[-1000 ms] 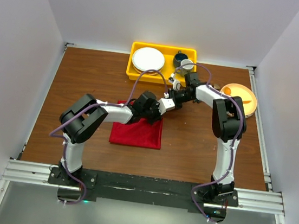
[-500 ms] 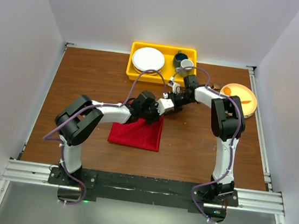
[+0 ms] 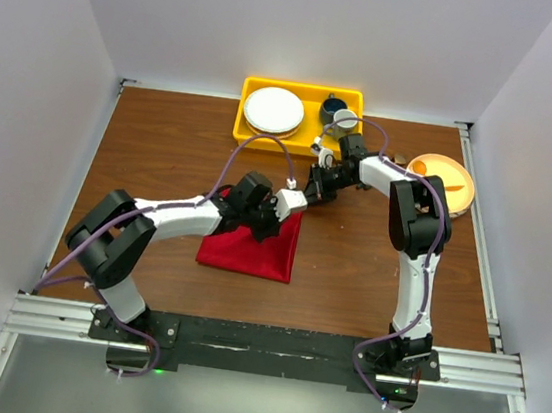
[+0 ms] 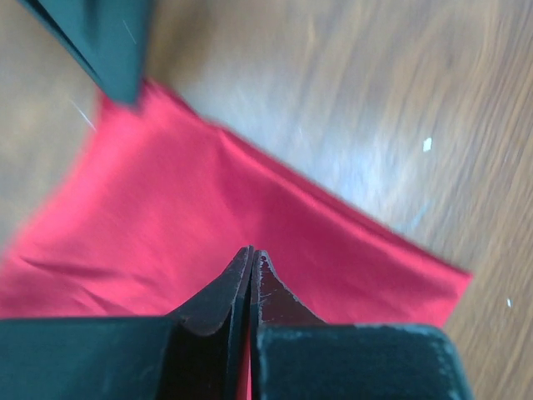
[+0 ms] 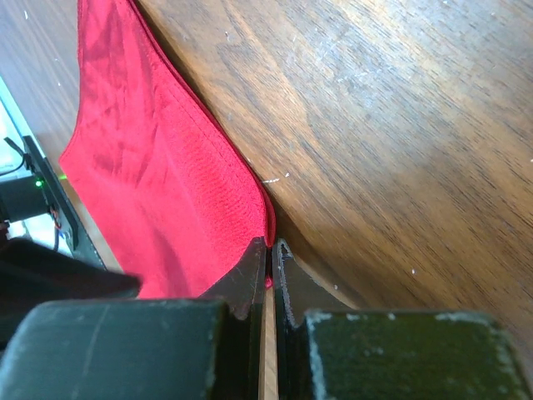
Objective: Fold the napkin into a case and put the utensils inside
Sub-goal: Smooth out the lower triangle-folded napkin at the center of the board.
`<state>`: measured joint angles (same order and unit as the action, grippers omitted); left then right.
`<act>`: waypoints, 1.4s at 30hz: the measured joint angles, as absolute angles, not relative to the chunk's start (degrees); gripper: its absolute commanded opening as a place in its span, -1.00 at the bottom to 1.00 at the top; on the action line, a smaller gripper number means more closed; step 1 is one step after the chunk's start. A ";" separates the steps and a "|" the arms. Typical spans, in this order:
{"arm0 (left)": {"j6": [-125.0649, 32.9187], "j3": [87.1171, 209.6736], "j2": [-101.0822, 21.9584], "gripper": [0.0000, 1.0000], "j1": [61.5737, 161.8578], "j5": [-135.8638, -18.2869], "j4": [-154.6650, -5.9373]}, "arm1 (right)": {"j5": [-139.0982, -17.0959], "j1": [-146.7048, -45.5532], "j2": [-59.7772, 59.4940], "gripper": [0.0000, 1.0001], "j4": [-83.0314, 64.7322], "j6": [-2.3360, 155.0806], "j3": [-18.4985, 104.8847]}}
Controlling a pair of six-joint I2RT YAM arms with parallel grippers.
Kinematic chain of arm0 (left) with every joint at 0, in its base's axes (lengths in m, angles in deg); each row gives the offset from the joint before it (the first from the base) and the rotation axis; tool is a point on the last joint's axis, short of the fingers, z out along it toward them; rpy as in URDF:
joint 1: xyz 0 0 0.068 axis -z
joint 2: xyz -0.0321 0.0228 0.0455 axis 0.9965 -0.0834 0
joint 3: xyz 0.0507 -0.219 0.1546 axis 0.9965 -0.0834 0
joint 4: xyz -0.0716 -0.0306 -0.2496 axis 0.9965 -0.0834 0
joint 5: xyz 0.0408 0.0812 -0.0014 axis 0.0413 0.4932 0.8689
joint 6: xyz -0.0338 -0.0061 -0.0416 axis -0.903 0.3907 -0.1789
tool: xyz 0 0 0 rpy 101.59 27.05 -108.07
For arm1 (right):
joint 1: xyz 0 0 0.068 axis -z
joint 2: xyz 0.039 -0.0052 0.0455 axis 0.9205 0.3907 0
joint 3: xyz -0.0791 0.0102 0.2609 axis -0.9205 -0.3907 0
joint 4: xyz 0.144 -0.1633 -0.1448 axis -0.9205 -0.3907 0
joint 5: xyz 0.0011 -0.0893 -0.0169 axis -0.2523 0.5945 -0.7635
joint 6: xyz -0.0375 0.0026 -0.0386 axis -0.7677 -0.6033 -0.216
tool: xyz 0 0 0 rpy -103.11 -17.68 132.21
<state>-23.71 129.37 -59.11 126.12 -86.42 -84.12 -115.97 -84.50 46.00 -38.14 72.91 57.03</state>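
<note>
Two grippers of mine meet near the middle of the table (image 3: 163, 142) in the overhead view. My left arm lies low, elbow out toward the left edge, forearm running across the napkin (image 3: 251, 249). My left gripper (image 3: 294, 205) sits over the cloth's far right corner and hides it. My right arm stands up from the near edge, then folds back leftward, so my right gripper (image 3: 315, 187) ends just beside the left one. How either tip meets the cloth I cannot see from up here. The red napkin lies folded, slightly nearer the near edge than the centre. At the far edge a yellow tray (image 3: 247, 139) holds a white plate (image 3: 274, 111), a dark blue cup (image 3: 331, 103) and a pale cup (image 3: 345, 120). An orange plate (image 3: 459, 194) lies by the right edge, partly behind my right arm.

From my left wrist, my fingers (image 4: 218, 307) are pressed together over the blurred red cloth. A red sliver shows in their seam, but I cannot tell whether cloth is pinched. A dark blurred shape (image 4: 108, 42) cuts off the napkin's far corner.

From my right wrist, my fingers (image 5: 241, 279) are closed, and the napkin's hemmed edge runs straight into their tips, with a speck of red caught between. I am pinching that edge. My gripper body hides the lower cloth.
</note>
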 measured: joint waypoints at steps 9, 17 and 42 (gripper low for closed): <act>-28.80 126.86 -63.00 -0.99 126.08 -87.36 -83.68 | -116.06 -84.65 45.73 -1.00 -38.60 72.02 57.03; -29.96 123.78 -59.90 -1.00 125.75 -88.30 -78.68 | -116.02 -84.74 44.60 -1.00 -38.90 71.12 57.03; -4.47 132.28 -67.22 -1.00 136.83 -68.52 -74.98 | -116.19 -84.96 44.60 -1.00 -40.17 70.97 57.58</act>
<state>-4.47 132.28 -67.22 136.83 -68.52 -74.98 -116.19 -84.96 44.60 -40.17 70.97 57.58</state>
